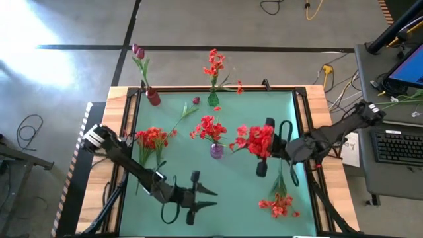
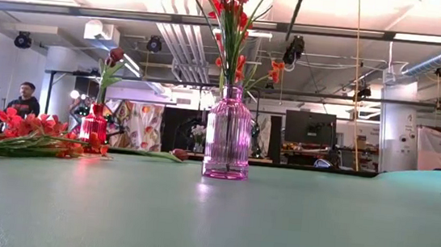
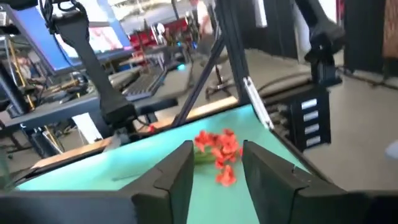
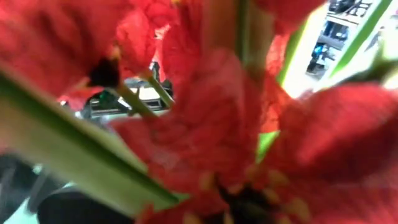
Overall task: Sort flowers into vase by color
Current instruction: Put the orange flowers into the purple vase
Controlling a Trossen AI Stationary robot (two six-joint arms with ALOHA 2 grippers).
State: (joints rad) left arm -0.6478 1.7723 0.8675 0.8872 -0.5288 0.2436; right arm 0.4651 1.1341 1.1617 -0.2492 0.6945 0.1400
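Flowers [image 1: 153, 139] are lying loose at the counter's [image 1: 225, 192] left side, others standing in the red vase [image 1: 153, 97], green vase [image 1: 213, 99] and purple vase [image 1: 217, 151]. At the bottom middle of the high view, the left gripper [image 1: 210, 197] is hovering with jaws parted, grasping nothing. Right of the purple vase, the right gripper [image 1: 266, 147] is clenching a red flower spray [image 1: 256, 139] above the counter.

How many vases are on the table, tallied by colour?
Red vase: 1
Green vase: 1
Purple vase: 1
Total: 3
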